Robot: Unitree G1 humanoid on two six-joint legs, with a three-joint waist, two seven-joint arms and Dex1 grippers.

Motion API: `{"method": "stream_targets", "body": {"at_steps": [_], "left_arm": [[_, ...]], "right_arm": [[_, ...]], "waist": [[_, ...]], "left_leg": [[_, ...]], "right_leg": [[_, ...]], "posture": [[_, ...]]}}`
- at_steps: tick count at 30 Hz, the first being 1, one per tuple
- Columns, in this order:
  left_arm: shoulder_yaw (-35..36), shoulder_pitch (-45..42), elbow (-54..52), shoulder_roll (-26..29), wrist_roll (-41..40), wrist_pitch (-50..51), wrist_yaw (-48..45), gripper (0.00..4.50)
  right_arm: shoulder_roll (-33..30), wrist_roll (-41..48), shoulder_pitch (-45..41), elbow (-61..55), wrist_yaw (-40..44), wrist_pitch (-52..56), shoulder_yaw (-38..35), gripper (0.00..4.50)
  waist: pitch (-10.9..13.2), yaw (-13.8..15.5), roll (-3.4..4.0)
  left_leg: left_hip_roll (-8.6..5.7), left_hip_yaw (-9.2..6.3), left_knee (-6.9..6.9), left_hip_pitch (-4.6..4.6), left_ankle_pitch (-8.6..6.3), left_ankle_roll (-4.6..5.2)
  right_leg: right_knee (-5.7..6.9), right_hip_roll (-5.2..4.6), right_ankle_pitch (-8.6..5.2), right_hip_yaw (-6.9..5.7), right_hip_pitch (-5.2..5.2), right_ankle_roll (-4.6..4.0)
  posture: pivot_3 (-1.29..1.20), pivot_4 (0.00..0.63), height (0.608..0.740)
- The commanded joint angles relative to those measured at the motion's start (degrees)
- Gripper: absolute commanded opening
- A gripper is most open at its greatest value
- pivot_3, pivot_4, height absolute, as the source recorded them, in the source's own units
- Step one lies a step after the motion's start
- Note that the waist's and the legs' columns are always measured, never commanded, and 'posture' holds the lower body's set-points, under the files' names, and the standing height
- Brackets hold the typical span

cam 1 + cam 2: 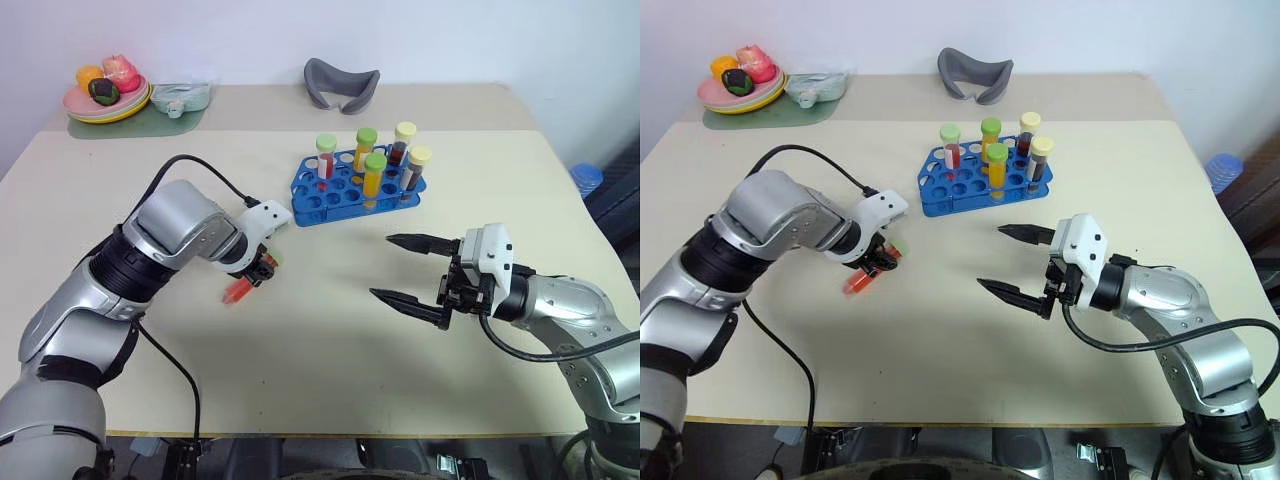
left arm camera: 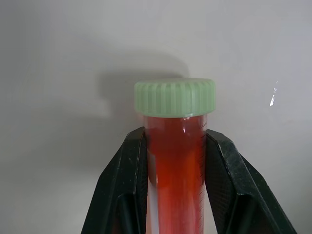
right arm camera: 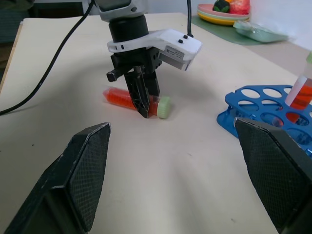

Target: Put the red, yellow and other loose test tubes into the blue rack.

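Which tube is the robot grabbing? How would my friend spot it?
Find the blue rack in the middle of the table. Towards the robot's left from it, the left pincer is shut on a red tube. It alone lies flat on the table; the others stand upright in the rack.

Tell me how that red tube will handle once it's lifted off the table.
Red tube: probably rigid and smooth, so it may slip between the left gripper fingers. Round, lying flat, it would likely roll if released. The liquid probably adds some weight.
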Motion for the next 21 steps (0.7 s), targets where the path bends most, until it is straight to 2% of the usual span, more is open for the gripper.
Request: {"method": "stream_targets", "body": {"at_steps": [1,5,9,13,15,19,21], "left_arm": [[8.2,2.4,-2.1,-1.8,1.9,-2.6,1.0,1.31],[21.4,9.6,-6.6,-7.5,4.6,-19.0,4.1,1.31],[27.4,12.6,-8.8,-10.6,3.8,-27.8,1.9,1.31],[36.6,10.9,-8.1,-15.3,-2.8,-30.7,-0.8,1.31],[38.0,10.2,-7.8,-16.5,-1.9,-33.9,-0.3,1.31],[37.4,11.5,-4.4,-21.7,7.1,-54.3,1.3,1.31],[36.6,12.5,-1.5,-24.1,9.3,-61.2,0.5,1.31]], "right_arm": [[-0.7,1.2,-1.1,-0.1,0.8,-0.5,-1.1,4.17],[-1.3,1.7,-1.7,0.2,1.5,-0.2,-1.3,4.17],[-2.1,2.3,-2.1,0.3,1.9,0.3,-2.0,4.17],[-2.6,3.2,-2.9,0.3,1.1,1.2,-2.7,4.17],[-2.3,3.7,-3.5,0.4,-0.1,2.1,-3.1,4.17],[0.9,4.7,-6.2,0.6,-5.7,3.5,-3.9,4.17],[3.0,3.3,-7.5,0.8,-9.0,2.9,-3.7,4.17]], "waist": [[0.0,0.1,0.0],[0.0,0.3,-0.03],[0.0,0.3,-0.06],[0.0,0.3,-0.07],[0.0,0.2,-0.07],[0.0,0.2,-0.07],[0.0,0.2,-0.07]], "left_leg": [[0.0,0.01,0.0,0.0,0.0,0.0],[0.0,-0.01,0.05,-0.07,0.01,-0.01],[0.0,0.0,0.05,-0.08,0.02,-0.04],[-0.01,0.0,0.06,-0.08,0.01,-0.01],[-0.01,0.0,0.06,-0.09,0.01,-0.01],[0.0,0.0,0.07,-0.06,0.02,-0.03],[0.0,0.01,0.06,-0.03,0.03,-0.06]], "right_leg": [[0.0,-0.01,0.0,0.0,0.0,0.0],[-0.01,-0.04,0.0,-0.02,-0.01,0.0],[-0.02,-0.05,0.0,-0.02,-0.02,0.0],[-0.02,-0.05,0.01,-0.02,-0.01,0.0],[-0.02,-0.05,0.01,-0.03,-0.01,0.0],[-0.02,-0.05,0.01,-0.02,0.01,0.01],[-0.02,-0.05,0.01,-0.01,0.01,0.0]], "posture": [[0.0,0.15,0.74],[0.0,0.15,0.74],[0.0,0.15,0.74],[0.0,0.15,0.74],[0.0,0.15,0.74],[0.0,0.15,0.74],[0.0,0.15,0.74]]}}
